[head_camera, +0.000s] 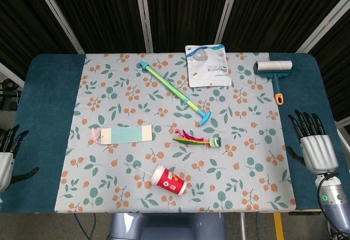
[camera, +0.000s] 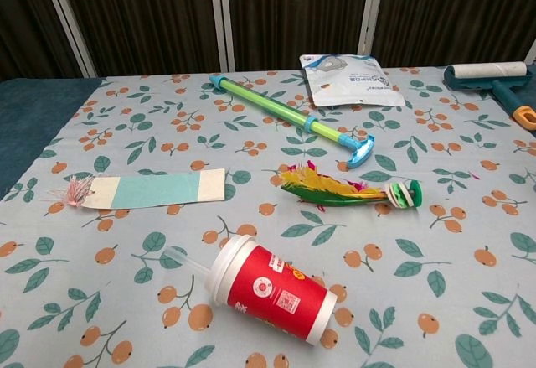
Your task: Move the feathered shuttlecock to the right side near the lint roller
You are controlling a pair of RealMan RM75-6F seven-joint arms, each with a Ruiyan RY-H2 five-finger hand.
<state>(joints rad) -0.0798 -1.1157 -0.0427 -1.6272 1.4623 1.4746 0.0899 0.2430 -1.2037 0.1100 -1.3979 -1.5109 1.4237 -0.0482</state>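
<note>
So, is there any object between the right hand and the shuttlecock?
Nothing visible. Only bare tablecloth lies between the right hand and the shuttlecock; the lint roller is farther back, and the cup is nearer the front.
</note>
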